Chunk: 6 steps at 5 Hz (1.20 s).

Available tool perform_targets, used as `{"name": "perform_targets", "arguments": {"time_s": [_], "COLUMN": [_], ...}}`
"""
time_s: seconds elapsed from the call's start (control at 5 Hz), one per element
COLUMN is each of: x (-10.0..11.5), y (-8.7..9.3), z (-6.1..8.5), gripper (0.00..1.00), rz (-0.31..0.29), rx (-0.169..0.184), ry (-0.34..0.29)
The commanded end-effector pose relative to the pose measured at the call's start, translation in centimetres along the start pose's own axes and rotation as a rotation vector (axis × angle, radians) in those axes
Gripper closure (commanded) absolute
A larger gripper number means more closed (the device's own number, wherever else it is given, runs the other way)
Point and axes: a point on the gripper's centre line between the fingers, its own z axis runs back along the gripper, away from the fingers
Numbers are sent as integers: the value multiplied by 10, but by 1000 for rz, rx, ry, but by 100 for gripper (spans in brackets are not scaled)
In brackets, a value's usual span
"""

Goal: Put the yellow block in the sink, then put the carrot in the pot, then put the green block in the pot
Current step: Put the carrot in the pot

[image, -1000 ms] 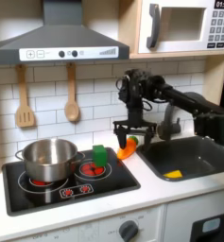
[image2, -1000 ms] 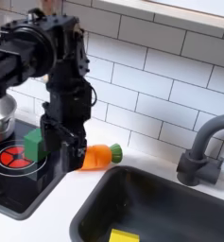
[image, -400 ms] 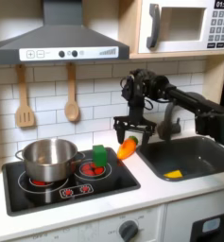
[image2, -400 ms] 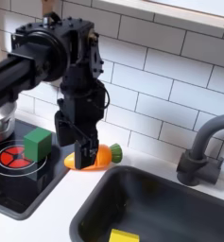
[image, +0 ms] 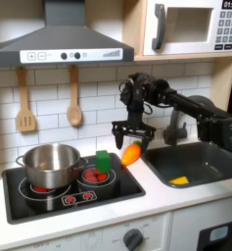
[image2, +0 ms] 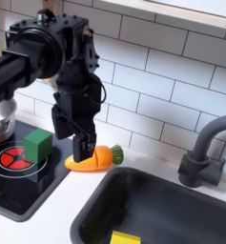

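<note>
The orange carrot (image: 131,154) (image2: 90,162) lies on the counter between the stove and the sink, with its green tip (image2: 115,152) pointing toward the sink. My gripper (image: 130,135) (image2: 82,145) hangs open just over the carrot, fingers spread to either side. The green block (image: 104,160) (image2: 36,146) stands on the stove's edge beside it. Further along the stove sits the silver pot (image: 51,165) (image2: 0,120). The yellow block (image: 179,180) (image2: 124,237) lies inside the dark grey sink (image: 208,157) (image2: 172,205).
A dark curved faucet (image: 176,127) (image2: 204,152) stands behind the sink. Two wooden utensils (image: 25,103) hang on the tiled wall above the stove (image: 73,191), under a range hood. A microwave (image: 191,25) sits high at the first exterior view's right.
The gripper has shifted toward the stove at about the same height. The carrot has not moved.
</note>
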Motion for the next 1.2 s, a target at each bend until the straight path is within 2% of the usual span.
{"name": "perform_targets", "arguments": {"time_s": [0.0, 0.6, 1.0], "x": [3, 15, 29], "y": [-3, 5, 6], "z": [-14, -38, -44], "gripper": [0, 0, 0], "rz": [-22, -11, -25], "rx": [-22, -45, -50], "ry": [6, 33, 24]}}
